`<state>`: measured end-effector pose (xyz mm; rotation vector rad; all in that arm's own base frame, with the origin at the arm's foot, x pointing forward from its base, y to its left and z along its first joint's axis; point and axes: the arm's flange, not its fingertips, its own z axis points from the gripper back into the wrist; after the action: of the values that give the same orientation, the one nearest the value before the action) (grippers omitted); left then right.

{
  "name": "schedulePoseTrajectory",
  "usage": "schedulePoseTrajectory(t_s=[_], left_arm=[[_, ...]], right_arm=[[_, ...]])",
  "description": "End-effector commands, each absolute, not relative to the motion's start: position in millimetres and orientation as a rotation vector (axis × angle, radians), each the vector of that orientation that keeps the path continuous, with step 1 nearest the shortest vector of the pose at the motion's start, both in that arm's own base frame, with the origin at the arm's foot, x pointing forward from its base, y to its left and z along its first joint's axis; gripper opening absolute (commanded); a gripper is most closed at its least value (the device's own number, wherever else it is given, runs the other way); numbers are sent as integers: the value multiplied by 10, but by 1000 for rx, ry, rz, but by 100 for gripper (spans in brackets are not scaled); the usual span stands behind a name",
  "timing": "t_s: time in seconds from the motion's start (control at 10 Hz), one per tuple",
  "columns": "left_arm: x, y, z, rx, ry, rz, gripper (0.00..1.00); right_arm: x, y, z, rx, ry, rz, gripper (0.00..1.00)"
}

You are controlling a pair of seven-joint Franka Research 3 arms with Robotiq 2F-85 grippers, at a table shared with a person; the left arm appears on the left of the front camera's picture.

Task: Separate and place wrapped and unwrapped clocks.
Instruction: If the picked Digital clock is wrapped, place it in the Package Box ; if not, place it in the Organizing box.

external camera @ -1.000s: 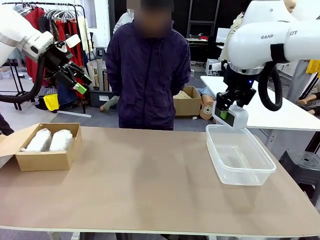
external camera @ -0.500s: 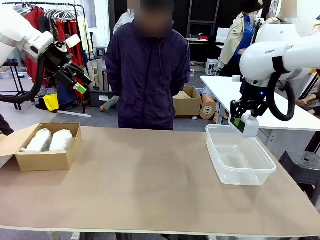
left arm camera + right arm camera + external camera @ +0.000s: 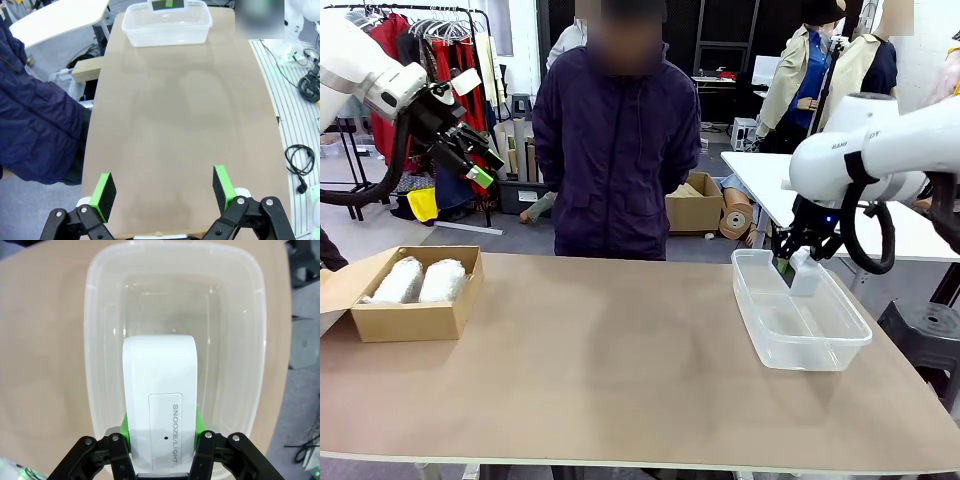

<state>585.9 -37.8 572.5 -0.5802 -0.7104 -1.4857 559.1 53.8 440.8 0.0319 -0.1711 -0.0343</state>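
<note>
Clock (image 3: 804,272), white and smooth, is hanging in the right claw (image 3: 792,274), whose fingers are closing on its sides above the far end of the clear tub (image 3: 798,345). In the right wrist view the clock (image 3: 159,420) is standing end-on between the green pads (image 3: 198,421), its top panel reading SNOOZE/LIGHT, with the tub's (image 3: 97,340) bare floor directly beneath it; whether the clock is touching that floor cannot be told. The right arm is reaching in from the right side, its white body arching over the surface's (image 3: 610,370) right edge, the wrist pointing steeply down so that the claw is dipping to about the tub's rim.

Two bubble-wrap bundles (image 3: 420,280) are lying side by side in the cardboard box (image 3: 405,322) at the left of the surface, its flap folding out to the left.

The left arm is holding high at the far left, well above the box, its wrist angling down and to the right. The left claw (image 3: 477,160) is standing wide open and is gripping nothing; in the left wrist view its fingers (image 3: 105,190) are spreading far apart, looking along the bare surface (image 3: 180,125) toward the tub (image 3: 167,30) at the far end.

A person (image 3: 617,150) in a dark jacket is standing at the far side of the surface, between box and tub.
</note>
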Motion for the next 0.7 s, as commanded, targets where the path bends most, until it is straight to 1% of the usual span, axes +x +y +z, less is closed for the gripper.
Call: schedulePoseTrajectory(t_s=[0.0, 0.2, 0.3, 0.4, 0.6], left_arm=[[5844, -366, 5735, -578, -709, -1505, 100], [5844, -366, 5735, -578, -709, -1505, 100], [5844, -366, 5735, -578, -709, -1505, 100], [5844, -366, 5735, -578, -709, -1505, 100], [5844, -366, 5735, -578, -709, -1505, 100]], right_arm=[[5572, 480, 4248, 37, -190, -84, 0], [5508, 437, 4165, 12, -230, -72, 0], [5521, 444, 4256, 26, -230, -97, 0], [5575, 443, 4143, 28, -184, -49, 0], [5575, 443, 4143, 28, -184, -49, 0]])
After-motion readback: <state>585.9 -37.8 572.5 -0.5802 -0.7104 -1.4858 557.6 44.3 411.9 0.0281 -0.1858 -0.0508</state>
